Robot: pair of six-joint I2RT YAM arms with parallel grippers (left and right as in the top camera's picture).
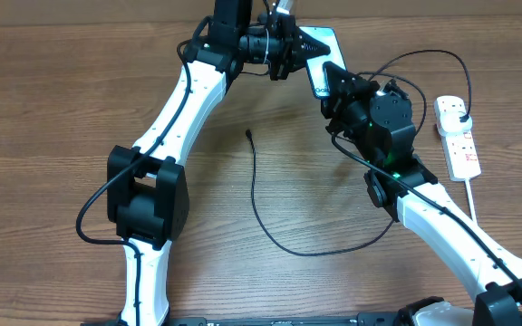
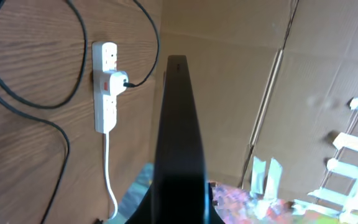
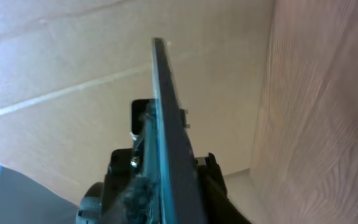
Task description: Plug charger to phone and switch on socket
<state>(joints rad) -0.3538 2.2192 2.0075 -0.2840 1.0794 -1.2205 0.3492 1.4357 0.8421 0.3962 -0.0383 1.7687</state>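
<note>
I see the phone [image 1: 321,47] raised off the table at far centre, screen lit. The black charger [image 1: 253,181] loops mid-table, tip [image 1: 248,135] free, plug in the white socket [image 1: 458,138], far right.

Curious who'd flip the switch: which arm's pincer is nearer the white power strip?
Right. The right pincer is image-left of the power strip; the left pincer sits farther off, beyond it and higher in the overhead view.

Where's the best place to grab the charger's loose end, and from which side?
Grip the charger just behind its connector tip, coming straight down from above with the jaws across the cable. The tip lies flat on the table, the cable runs straight behind it, and there is bare wood on either side.
</note>
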